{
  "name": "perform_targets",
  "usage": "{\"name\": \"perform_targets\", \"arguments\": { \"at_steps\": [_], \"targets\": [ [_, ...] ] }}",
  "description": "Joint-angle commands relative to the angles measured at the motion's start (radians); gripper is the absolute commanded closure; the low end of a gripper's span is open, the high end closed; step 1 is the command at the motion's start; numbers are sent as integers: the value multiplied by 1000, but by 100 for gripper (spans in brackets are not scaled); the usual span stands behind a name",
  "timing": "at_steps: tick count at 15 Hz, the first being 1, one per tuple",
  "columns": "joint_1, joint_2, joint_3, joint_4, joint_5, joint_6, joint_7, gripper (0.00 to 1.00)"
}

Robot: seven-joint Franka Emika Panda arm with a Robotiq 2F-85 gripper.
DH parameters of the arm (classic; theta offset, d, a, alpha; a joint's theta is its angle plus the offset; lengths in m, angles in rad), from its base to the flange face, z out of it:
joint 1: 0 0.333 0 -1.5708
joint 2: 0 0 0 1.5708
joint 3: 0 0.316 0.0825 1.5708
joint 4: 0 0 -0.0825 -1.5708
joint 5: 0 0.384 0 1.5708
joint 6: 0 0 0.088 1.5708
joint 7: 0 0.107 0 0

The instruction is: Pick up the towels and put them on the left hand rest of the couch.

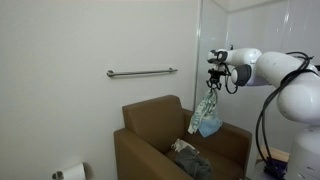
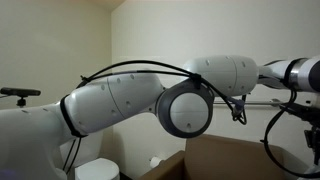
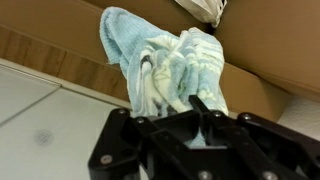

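Observation:
A light blue and white striped towel [image 1: 207, 117] hangs from my gripper [image 1: 213, 84], held in the air above the brown couch [image 1: 160, 120], near its right side as seen in an exterior view. A dark grey towel [image 1: 189, 160] lies crumpled on the couch seat. In the wrist view the blue towel [image 3: 165, 65] is pinched between my black fingers [image 3: 195, 105], with the brown couch [image 3: 270, 40] behind it. In an exterior view my arm [image 2: 150, 100] fills the frame and hides the towels.
A metal grab bar [image 1: 141, 72] is on the white wall above the couch. A toilet paper roll [image 1: 70, 172] is low on the wall. A white toilet [image 2: 95, 170] stands beside the couch corner [image 2: 250, 160].

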Motion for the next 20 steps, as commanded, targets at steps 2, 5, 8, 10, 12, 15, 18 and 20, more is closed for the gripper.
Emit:
{"name": "perform_targets", "arguments": {
  "at_steps": [2, 5, 8, 10, 12, 15, 18, 20],
  "targets": [
    [6, -3, 3, -3, -24, 1, 44, 100],
    [20, -4, 9, -5, -24, -12, 21, 74],
    [36, -6, 9, -4, -26, -11, 3, 57],
    [45, -9, 9, -8, -27, -10, -3, 45],
    [50, -13, 10, -13, -25, -12, -7, 32],
    [49, -19, 16, -15, -20, -27, -24, 13],
    [50, -25, 21, -19, -20, -41, -57, 0],
    [50, -27, 29, -17, -19, -54, -102, 0]
  ]
}}
